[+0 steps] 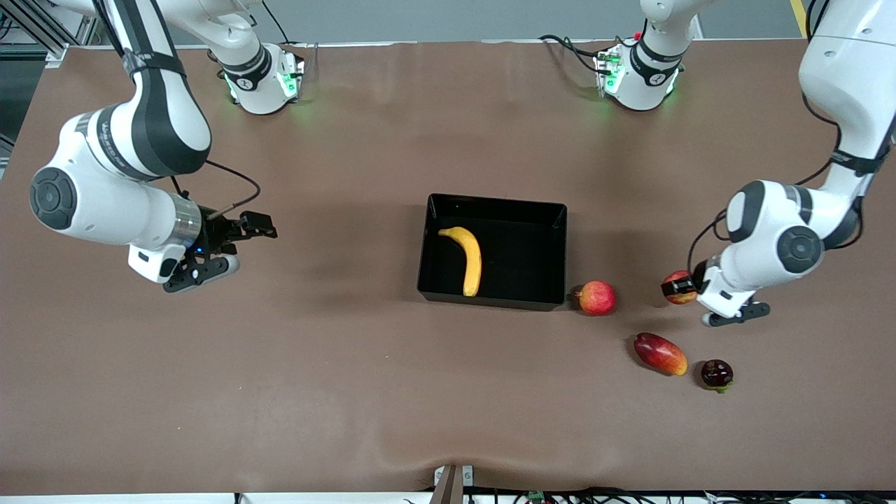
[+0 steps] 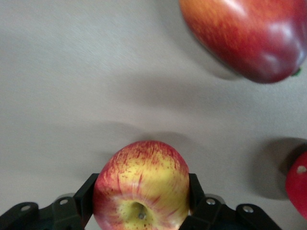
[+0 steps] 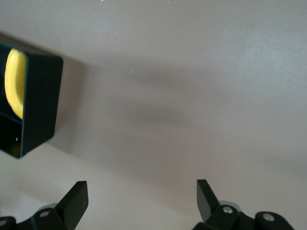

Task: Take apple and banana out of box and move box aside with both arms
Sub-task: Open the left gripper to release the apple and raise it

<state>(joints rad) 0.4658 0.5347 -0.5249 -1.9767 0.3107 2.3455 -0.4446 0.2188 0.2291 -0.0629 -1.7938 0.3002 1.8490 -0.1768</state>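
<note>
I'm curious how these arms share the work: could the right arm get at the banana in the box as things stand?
Probably yes. The right gripper is open and holds nothing, the banana lies uncovered in the open-topped box, and only bare table lies between. The left gripper holds the apple at the left arm's end.

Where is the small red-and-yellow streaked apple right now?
The small round apple, red with yellow streaks, is clamped in the left claw, above the brown table at the left arm's end, beside the pinkish-red round fruit.
</note>
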